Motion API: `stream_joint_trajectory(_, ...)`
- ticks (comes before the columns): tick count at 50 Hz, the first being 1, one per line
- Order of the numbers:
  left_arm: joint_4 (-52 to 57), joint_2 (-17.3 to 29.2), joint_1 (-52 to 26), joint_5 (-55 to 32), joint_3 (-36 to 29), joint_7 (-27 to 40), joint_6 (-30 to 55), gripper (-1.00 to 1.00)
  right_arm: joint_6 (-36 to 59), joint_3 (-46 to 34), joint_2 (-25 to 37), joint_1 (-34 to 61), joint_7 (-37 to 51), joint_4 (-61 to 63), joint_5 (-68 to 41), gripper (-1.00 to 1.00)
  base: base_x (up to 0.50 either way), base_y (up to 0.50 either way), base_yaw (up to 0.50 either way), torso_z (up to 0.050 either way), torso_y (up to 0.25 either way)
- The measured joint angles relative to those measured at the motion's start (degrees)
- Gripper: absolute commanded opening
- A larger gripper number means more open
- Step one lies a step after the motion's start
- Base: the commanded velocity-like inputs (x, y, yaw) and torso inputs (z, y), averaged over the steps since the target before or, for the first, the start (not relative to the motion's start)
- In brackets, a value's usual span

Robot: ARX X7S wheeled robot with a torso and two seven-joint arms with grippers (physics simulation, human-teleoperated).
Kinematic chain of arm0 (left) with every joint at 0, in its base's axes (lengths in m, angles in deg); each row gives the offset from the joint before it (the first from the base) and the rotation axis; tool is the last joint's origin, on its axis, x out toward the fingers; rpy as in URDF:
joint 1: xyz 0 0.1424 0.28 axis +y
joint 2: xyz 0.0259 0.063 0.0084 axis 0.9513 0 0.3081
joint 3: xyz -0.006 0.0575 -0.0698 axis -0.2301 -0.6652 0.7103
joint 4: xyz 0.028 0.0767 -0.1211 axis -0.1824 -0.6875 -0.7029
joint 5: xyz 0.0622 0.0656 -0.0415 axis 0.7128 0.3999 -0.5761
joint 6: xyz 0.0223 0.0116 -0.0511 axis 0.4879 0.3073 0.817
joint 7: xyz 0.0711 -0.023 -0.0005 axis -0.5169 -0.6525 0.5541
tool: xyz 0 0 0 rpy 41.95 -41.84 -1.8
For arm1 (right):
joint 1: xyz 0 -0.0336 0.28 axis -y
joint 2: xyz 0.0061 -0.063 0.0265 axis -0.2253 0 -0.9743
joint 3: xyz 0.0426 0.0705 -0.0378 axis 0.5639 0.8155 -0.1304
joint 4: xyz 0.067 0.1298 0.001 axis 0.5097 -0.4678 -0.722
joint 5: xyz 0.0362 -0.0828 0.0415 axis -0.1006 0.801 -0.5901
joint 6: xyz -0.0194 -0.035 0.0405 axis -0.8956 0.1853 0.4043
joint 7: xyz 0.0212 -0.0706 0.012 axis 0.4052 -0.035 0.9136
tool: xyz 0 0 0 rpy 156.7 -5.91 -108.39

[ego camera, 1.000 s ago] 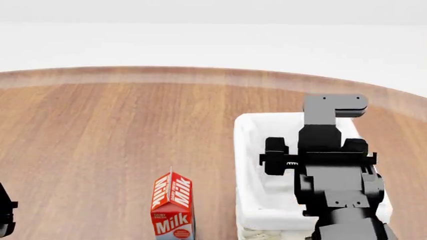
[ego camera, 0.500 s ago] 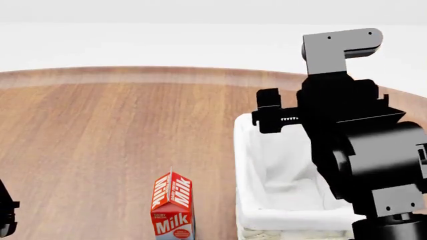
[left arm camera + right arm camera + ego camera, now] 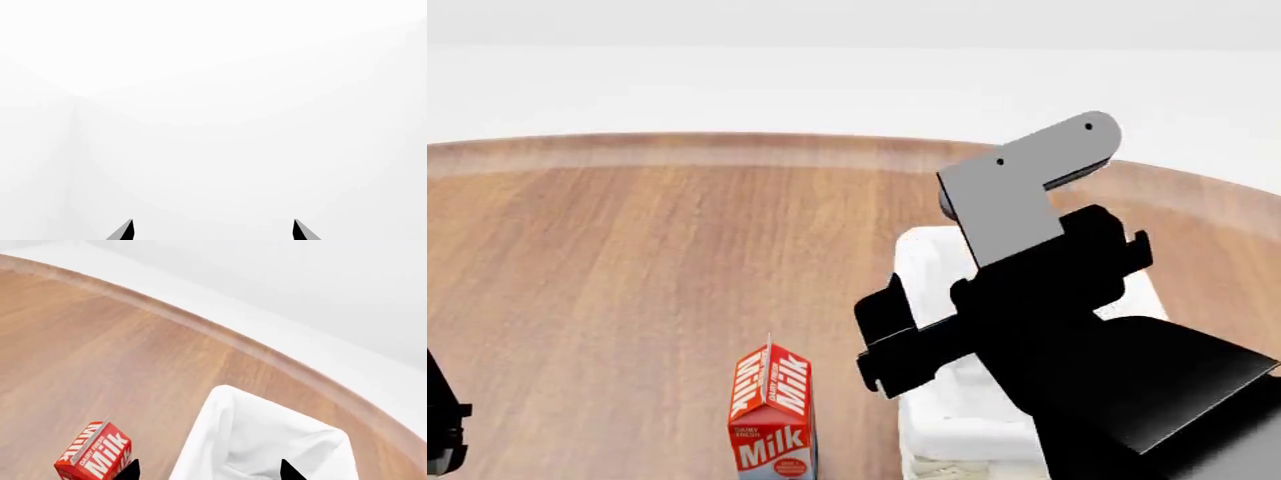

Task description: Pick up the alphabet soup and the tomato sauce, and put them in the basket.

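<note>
Two things stand on our wooden desk (image 3: 627, 260) in the head view: a red milk carton (image 3: 771, 415) and, just to its right, the basket (image 3: 924, 262). At the far left edge only a dark piece of our left arm shows. Our left gripper (image 3: 212, 231) appears in its wrist view as two dark fingertips set well apart, with nothing between them and only blank white beyond. The milk carton stands upright near the front edge, close to the basket but not touching it. Our right arm (image 3: 1068, 330) hangs above the basket and hides most of it. In the right wrist view, the right gripper (image 3: 208, 471) shows two dark tips spread apart and empty, above the basket's white lining. We cannot see the alphabet soup or the tomato sauce in any view.
</note>
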Motion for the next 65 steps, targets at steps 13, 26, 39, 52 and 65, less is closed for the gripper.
stream_joint_trajectory(13, 0.2, 0.2, 0.0, 0.0, -0.1, 0.2, 0.3, 1.0, 3.4, 2.4, 3.4, -6.4, 6.6, 12.8, -15.5, 1.0, 0.0, 0.0, 0.0, 0.0, 0.0)
stream_joint_trajectory(26, 0.5, 0.5, -0.1, -0.2, -0.1, 0.4, 0.6, 1.0, 3.1, 2.0, 7.1, -11.9, 10.0, 21.5, -25.4, 1.0, 0.0, 0.0, 0.0, 0.0, 0.0)
stream_joint_trajectory(39, 1.1, 0.6, -0.6, -0.2, -0.3, 0.5, 1.5, 1.0, 0.0, -2.3, 11.3, -17.9, 9.0, 28.3, -26.8, 1.0, 0.0, 0.0, 0.0, 0.0, 0.0)
stream_joint_trajectory(52, 1.4, 0.8, -0.6, -0.3, -0.4, 0.7, 1.7, 1.0, -4.2, -9.6, 14.7, -23.4, 6.4, 32.2, -22.3, 1.0, 0.0, 0.0, 0.0, 0.0, 0.0)
stream_joint_trajectory(65, 1.2, 0.8, -0.9, -0.1, -1.0, 0.9, 1.7, 1.0, -8.6, -18.0, 17.9, -29.5, 4.5, 32.4, -14.5, 1.0, 0.0, 0.0, 0.0, 0.0, 0.0)
